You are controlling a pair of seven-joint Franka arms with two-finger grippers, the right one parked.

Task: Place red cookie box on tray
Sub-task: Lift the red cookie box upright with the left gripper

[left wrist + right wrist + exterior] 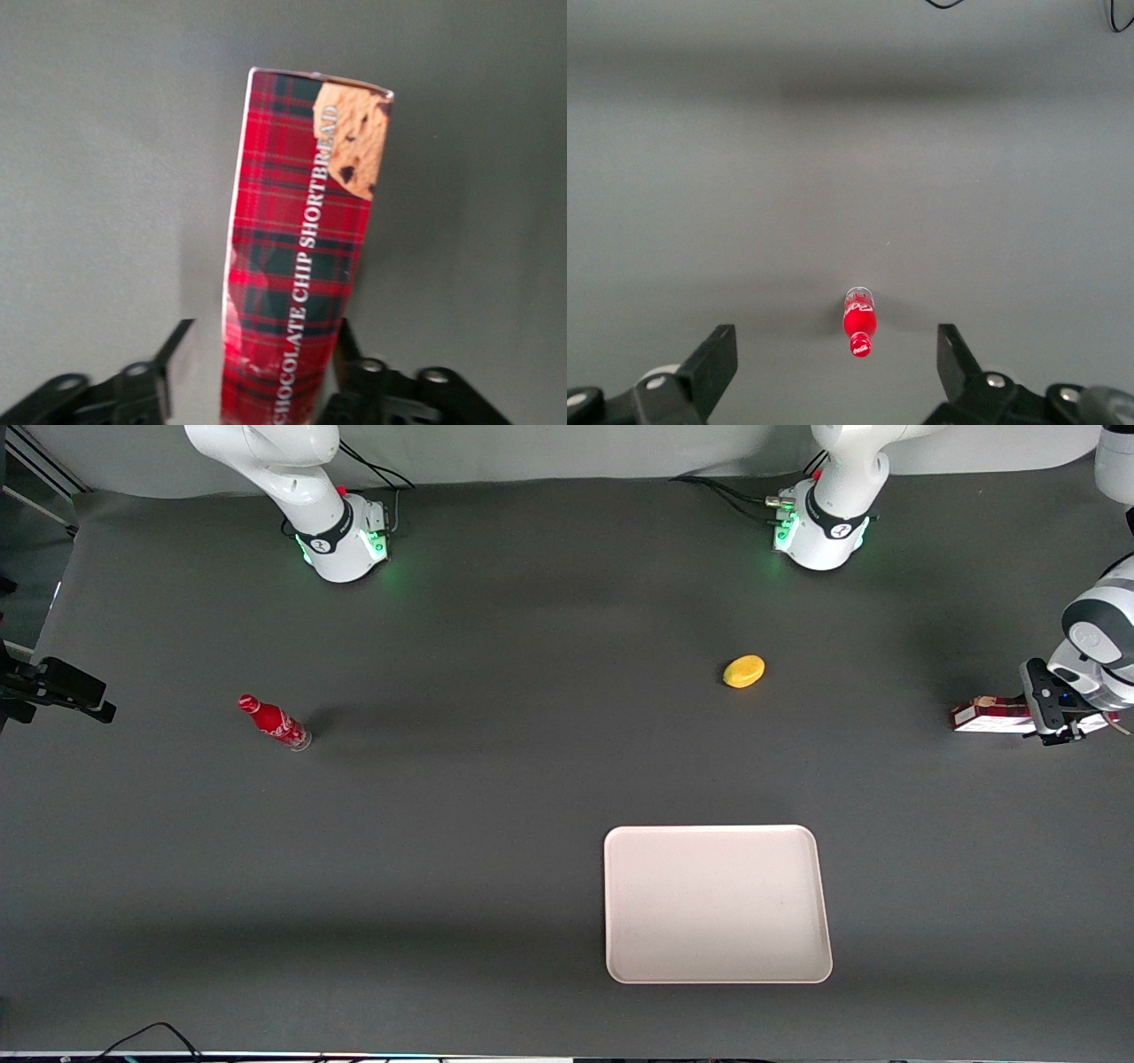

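The red cookie box (990,715) lies flat on the dark bench (496,797) at the working arm's end, well apart from the tray (718,904), which sits nearer the front camera; the claw (257,376) is down over the middle of the box, its fingers (174,354) spread to either side of the narrow width with a sliver of gap on each, so it is open and not yet gripping. The box looks like a light, thin card carton, stiff along its length but likely to dent under a hard squeeze, and its printed faces seem fairly slick; a gentle pinch across the narrow width suits it, and taken near the middle the long box would probably droop less.
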